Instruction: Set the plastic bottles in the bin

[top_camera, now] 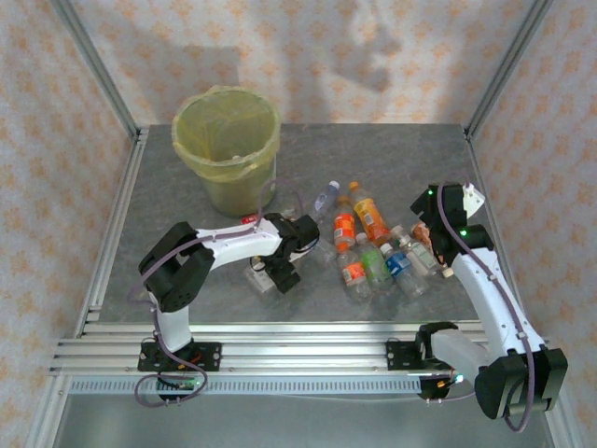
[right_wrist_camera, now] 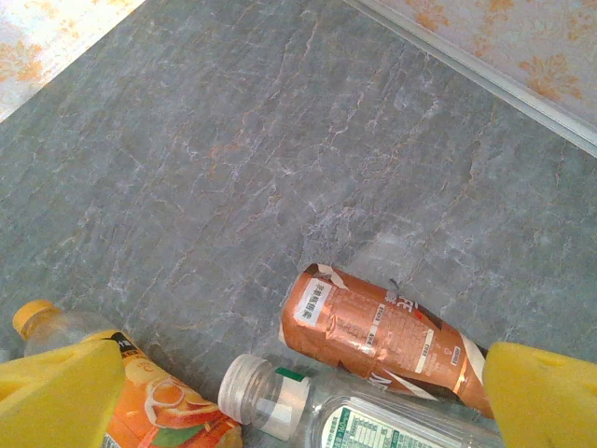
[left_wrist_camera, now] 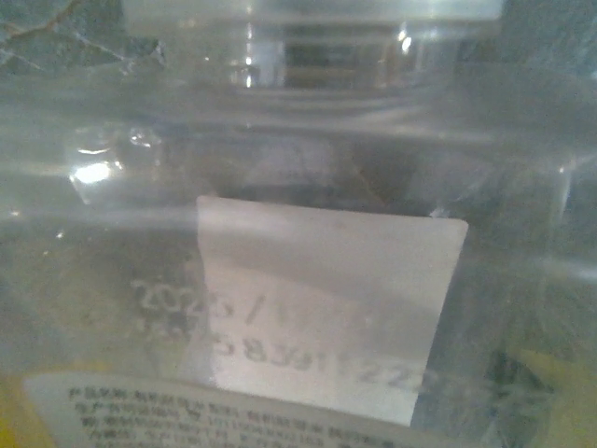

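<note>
Because the bin (top_camera: 227, 140) stands at the back of the table (top_camera: 410, 159), left of centre, close to the plastic bottles (top_camera: 373, 259), I would close my left gripper (top_camera: 282, 268), jaws wide over a clear bottle (left_wrist_camera: 326, 308), at mid-body. The right gripper (right_wrist_camera: 300, 397), spread and empty, hovers above a brown-labelled bottle (right_wrist_camera: 382, 336). Whether the left one touches yet is hidden; the date print is blurred.

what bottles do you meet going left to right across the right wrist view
orange-drink bottle with yellow cap → white cap of a clear bottle → brown-label bottle
</note>
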### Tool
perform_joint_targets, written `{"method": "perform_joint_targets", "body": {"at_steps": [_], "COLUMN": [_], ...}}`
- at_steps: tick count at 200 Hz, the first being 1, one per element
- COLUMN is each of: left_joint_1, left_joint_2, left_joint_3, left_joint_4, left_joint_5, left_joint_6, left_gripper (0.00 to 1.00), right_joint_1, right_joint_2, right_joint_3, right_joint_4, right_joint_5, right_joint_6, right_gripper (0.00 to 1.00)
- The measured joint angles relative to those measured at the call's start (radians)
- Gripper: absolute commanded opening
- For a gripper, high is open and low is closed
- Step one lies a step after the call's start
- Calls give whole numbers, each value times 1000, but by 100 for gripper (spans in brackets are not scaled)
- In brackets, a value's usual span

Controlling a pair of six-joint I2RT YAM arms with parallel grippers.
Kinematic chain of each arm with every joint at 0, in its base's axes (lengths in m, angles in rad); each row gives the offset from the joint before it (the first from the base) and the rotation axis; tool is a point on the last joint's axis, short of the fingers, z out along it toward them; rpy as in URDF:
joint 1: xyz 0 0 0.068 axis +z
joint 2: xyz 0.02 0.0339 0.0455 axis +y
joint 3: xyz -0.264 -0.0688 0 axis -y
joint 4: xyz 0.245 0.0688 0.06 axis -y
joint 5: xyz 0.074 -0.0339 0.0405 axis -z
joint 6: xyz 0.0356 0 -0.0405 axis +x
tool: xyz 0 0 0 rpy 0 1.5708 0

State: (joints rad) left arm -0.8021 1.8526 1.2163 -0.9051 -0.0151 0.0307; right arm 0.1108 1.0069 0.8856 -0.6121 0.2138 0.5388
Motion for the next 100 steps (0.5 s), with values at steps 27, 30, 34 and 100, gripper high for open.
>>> {"method": "perform_joint_targets", "body": {"at_steps": [27,30,34,100], "left_joint_1": [0,0,0,0], "left_joint_2": [14,14,14,-7], "left_joint_3": [3,4,5,13], "left_joint_4": [1,0,-1,-18], "left_joint_5": [5,5,7,7], "left_joint_6": [-7,-7,-7,-15], "left_gripper": [91,90,88,74], "right_joint_1": [0,0,0,0], "right_joint_2": [0,0,0,-3], "right_joint_3": [-2,-2,-2,-2], "right_joint_4": [0,0,0,0], "right_joint_5": [0,0,0,7], "right_joint_6": [0,0,0,0], "right_gripper": [99,99,99,99]}}
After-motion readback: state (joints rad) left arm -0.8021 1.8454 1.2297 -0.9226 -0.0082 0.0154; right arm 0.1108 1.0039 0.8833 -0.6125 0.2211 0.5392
